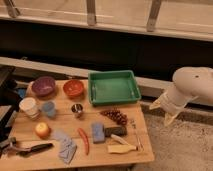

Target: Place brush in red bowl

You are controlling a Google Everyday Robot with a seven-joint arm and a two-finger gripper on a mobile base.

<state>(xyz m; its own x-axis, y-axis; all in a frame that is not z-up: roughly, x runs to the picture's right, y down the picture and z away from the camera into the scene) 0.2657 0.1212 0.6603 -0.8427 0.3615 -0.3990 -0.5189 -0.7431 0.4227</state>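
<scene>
Brush lying flat at lower middle, well apart from red bowl at upper left; likely handling light, stiff, slim, suiting pinching at mid-handle. Gripper hanging spread, empty, at right, beside table.

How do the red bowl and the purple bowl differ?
The purple bowl is slightly bigger than the red bowl and sits left of it. The purple bowl is violet, the red bowl orange-red. Both stand upright and look empty. The hand hangs off the table's right side.
</scene>
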